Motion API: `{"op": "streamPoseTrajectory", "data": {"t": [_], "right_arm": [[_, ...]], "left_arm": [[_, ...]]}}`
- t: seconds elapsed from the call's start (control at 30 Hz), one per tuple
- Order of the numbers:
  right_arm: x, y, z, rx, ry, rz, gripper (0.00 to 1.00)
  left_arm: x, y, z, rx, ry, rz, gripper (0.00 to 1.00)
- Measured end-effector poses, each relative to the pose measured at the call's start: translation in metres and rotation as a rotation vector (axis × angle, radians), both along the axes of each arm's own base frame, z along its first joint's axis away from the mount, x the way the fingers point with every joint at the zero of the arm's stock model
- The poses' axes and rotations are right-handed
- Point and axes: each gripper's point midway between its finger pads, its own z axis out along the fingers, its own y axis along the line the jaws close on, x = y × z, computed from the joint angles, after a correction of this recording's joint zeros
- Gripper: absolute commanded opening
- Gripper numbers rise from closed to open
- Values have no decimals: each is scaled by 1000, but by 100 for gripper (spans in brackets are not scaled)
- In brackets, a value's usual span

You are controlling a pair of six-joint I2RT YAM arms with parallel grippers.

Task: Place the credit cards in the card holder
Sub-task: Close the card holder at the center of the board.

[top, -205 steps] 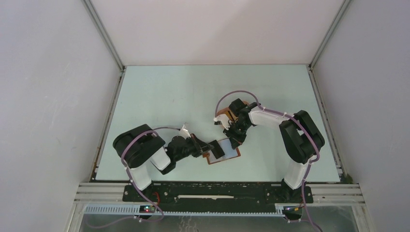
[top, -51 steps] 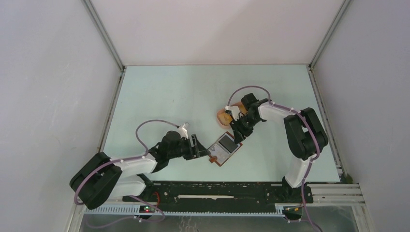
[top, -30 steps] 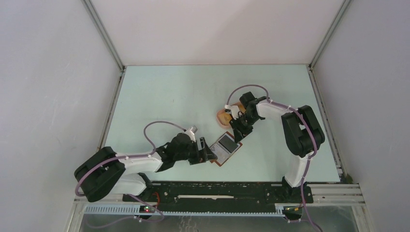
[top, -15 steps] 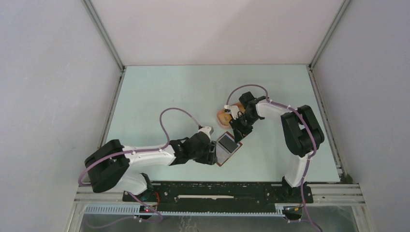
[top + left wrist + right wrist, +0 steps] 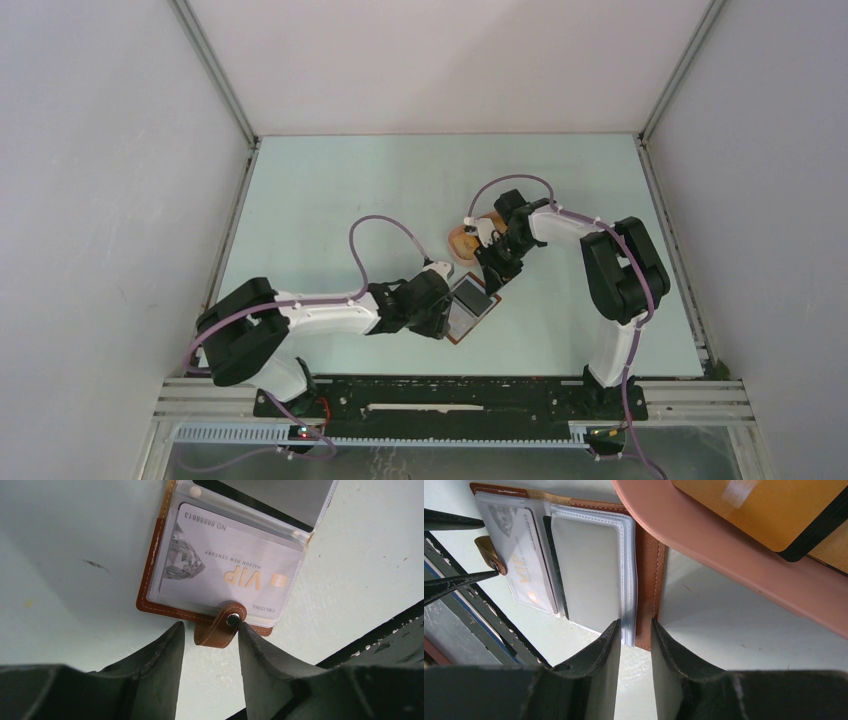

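The reddish-brown card holder (image 5: 468, 308) lies open on the table near the front edge. A silver VIP credit card (image 5: 227, 570) sits in its clear sleeve. My left gripper (image 5: 209, 625) is open around the snap tab (image 5: 220, 627); the right finger touches the snap, while the left one stands off. My right gripper (image 5: 634, 622) is partly closed on the card holder (image 5: 646, 580) at its far end, pinching the sleeves and the leather edge. A yellow credit card (image 5: 769, 505) lies on a dark one in the pink tray (image 5: 724, 555).
The pink tray (image 5: 462, 240) stands just behind the card holder, beside the right wrist. The black front rail (image 5: 450, 395) runs close in front of the left gripper. White walls close in the table on three sides.
The left arm has stretched right to the card holder, and its jaws have widened around the snap tab. The right gripper has stayed on the holder's far end.
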Motion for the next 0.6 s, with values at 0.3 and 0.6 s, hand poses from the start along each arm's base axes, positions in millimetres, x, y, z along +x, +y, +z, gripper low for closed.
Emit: {"op": "streamPoseTrajectory", "data": {"t": [0.3,0.6], "right_arm": [[0,0,0,-1,2,0,37],[0,0,0,-2,5,0,36]], "left_arm": [[-4,-2,0,16,-13,-46,50],[-5,-3,-2,32,-18,-71,31]]}}
